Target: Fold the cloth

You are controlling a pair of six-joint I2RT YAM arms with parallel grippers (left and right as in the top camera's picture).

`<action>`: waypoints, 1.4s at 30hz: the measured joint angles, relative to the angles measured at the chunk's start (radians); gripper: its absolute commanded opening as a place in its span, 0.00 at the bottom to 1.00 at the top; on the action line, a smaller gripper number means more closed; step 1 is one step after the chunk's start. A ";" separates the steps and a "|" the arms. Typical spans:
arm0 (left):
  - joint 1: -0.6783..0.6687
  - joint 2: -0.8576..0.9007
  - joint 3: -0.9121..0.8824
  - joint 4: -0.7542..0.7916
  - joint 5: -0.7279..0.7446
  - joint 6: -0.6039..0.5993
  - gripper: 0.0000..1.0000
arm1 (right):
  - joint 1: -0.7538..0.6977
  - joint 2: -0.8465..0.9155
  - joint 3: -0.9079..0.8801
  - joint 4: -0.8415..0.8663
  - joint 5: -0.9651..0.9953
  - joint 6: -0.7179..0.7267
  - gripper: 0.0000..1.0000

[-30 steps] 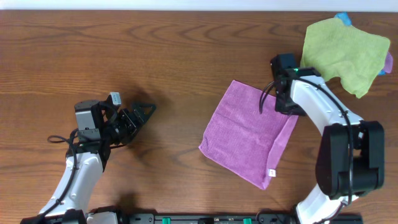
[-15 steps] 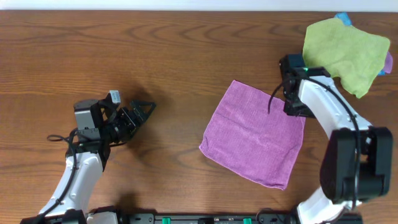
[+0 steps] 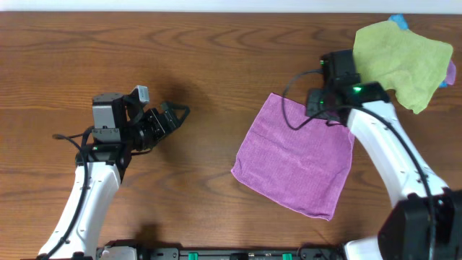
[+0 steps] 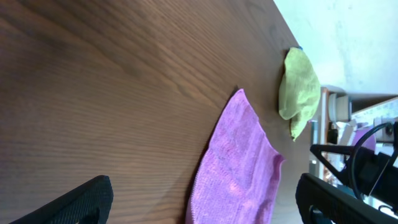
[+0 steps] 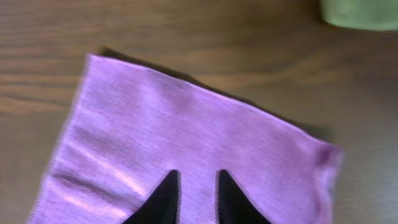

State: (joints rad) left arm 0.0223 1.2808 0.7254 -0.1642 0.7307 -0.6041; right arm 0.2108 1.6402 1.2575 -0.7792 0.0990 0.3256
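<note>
The purple cloth (image 3: 296,162) lies spread flat as a tilted square on the table, right of centre. It also shows in the left wrist view (image 4: 239,168) and the right wrist view (image 5: 186,137). My right gripper (image 3: 317,107) hovers over the cloth's far right edge. Its fingers (image 5: 198,183) stand a little apart above the cloth and hold nothing. My left gripper (image 3: 177,115) is wide open and empty, well to the left of the cloth. Its fingers (image 4: 202,193) frame the cloth from a distance.
A smaller light-green cloth (image 3: 401,61) lies crumpled at the far right corner, close to my right arm, and shows in both wrist views (image 4: 297,87) (image 5: 360,12). A small blue item (image 3: 398,22) peeks out behind it. Bare wood lies between the two arms.
The cloth's folded-over right corner has been laid out flat and let go. My right gripper has risen and moved toward the far edge. My left arm has shifted slightly away from me.
</note>
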 measured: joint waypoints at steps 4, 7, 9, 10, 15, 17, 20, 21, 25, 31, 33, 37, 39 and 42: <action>0.000 0.000 0.001 -0.048 -0.005 0.006 0.96 | 0.046 0.063 0.000 0.071 -0.034 0.003 0.01; 0.000 0.000 0.001 -0.059 -0.005 0.014 0.97 | 0.074 0.123 0.000 0.110 -0.055 0.013 0.01; 0.000 0.000 0.001 -0.062 -0.005 0.020 0.97 | 0.087 0.157 0.000 0.138 -0.064 0.022 0.01; 0.000 0.000 0.001 -0.062 -0.005 0.023 0.97 | 0.089 0.172 0.000 0.154 -0.069 0.026 0.01; 0.000 0.000 0.001 -0.064 -0.005 0.033 0.97 | 0.109 0.231 0.000 0.216 -0.077 0.042 0.01; 0.000 0.000 0.001 -0.064 -0.005 0.034 0.97 | 0.113 0.243 0.000 0.241 -0.079 0.049 0.01; 0.000 0.000 0.001 -0.064 -0.005 0.036 0.97 | 0.114 0.261 0.000 0.264 -0.081 0.054 0.01; 0.000 0.000 0.001 -0.064 -0.005 0.037 0.97 | 0.114 0.267 0.000 0.271 -0.081 0.054 0.01; 0.005 0.000 0.001 -0.064 -0.005 0.037 0.97 | 0.114 0.298 0.000 0.299 -0.082 0.057 0.02; 0.033 0.000 0.001 -0.065 -0.005 0.040 0.97 | 0.114 0.338 0.000 0.359 -0.081 0.059 0.01; 0.040 0.000 0.001 -0.066 -0.005 0.042 0.97 | 0.114 0.350 0.000 0.378 -0.081 0.061 0.01; 0.049 0.000 0.001 -0.068 -0.005 0.050 0.97 | 0.115 0.362 0.000 0.405 -0.081 0.061 0.01; 0.051 0.000 0.001 -0.068 -0.004 0.054 0.97 | 0.115 0.367 0.000 0.421 -0.081 0.061 0.01; 0.052 0.000 0.001 -0.068 -0.005 0.055 0.96 | 0.115 0.373 0.000 0.440 -0.081 0.062 0.01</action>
State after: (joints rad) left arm 0.0742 1.2808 0.7265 -0.2325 0.7261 -0.5488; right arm 0.3256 2.0132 1.2572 -0.3393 0.0181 0.3874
